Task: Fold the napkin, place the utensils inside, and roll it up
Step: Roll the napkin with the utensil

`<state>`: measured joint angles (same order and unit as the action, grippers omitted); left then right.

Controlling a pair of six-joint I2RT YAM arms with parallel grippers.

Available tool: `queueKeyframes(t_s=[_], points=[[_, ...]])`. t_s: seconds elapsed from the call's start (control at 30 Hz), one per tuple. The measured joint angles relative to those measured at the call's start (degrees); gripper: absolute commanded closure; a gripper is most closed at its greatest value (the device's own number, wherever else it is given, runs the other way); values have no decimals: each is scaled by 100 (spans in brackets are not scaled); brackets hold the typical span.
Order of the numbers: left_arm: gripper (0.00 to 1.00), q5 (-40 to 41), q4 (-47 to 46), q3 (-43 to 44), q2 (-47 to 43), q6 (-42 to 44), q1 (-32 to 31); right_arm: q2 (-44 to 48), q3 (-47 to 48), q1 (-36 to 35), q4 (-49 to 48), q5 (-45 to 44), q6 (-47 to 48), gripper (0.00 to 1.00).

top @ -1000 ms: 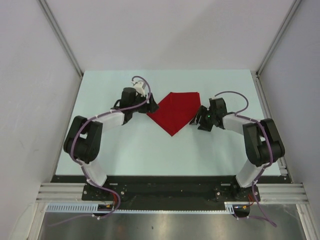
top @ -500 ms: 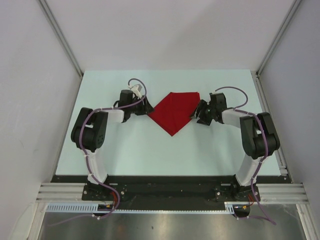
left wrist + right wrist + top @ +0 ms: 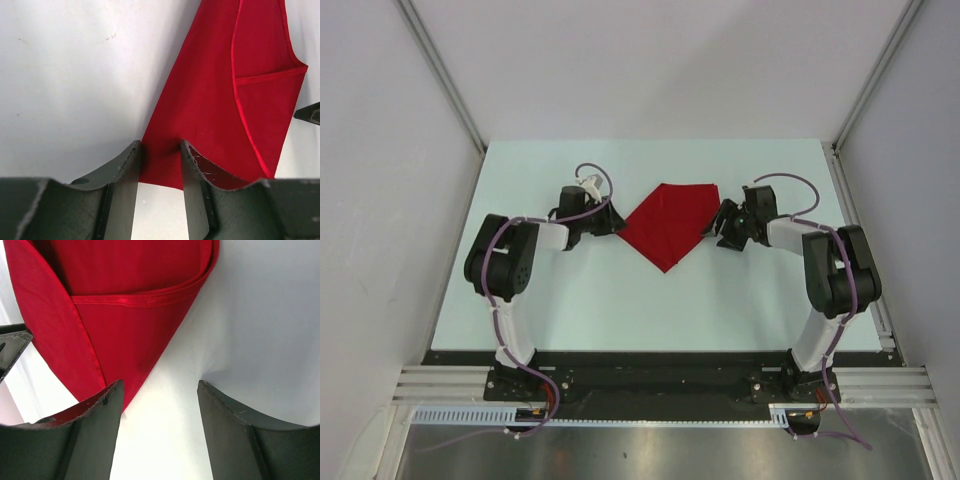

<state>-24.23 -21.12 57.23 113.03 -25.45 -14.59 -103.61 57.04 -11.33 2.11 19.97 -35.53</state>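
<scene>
Napkin (image 3: 667, 225) corner inside parted left gripper (image 3: 160, 146), right gripper (image 3: 160, 387) agape

The napkin (image 3: 210, 100) runs off the top edge of the left wrist view. Its near corner passes behind one finger (image 3: 197, 165) of the left gripper (image 3: 160, 152), hiding how far the cloth reaches there. A dark wedge (image 3: 311, 114) right of the napkin is clipped by the frame. The right wrist view also crops the napkin's upper folds, a finger (image 3: 95, 410) of the right gripper (image 3: 160, 390) covers its lower edge, and a second dark wedge (image 3: 11, 347) is cut off left of the napkin. From above, the fingertips at the napkin's sides are too small to show contact.
</scene>
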Motion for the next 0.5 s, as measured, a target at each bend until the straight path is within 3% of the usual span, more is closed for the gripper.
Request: queueKeyframes(t_s=[0.1,0.33,0.5], points=[[63,-11,-184,-111,-15,-44,0,35,-2,20,59,-4,35,34],[100,-83,-391,-348,-22,-188,7,208,-68,26,83,-9,63,34],[100,-240,-647,-544,-33,-330,15,304,-133,26,120,-17,98,34]])
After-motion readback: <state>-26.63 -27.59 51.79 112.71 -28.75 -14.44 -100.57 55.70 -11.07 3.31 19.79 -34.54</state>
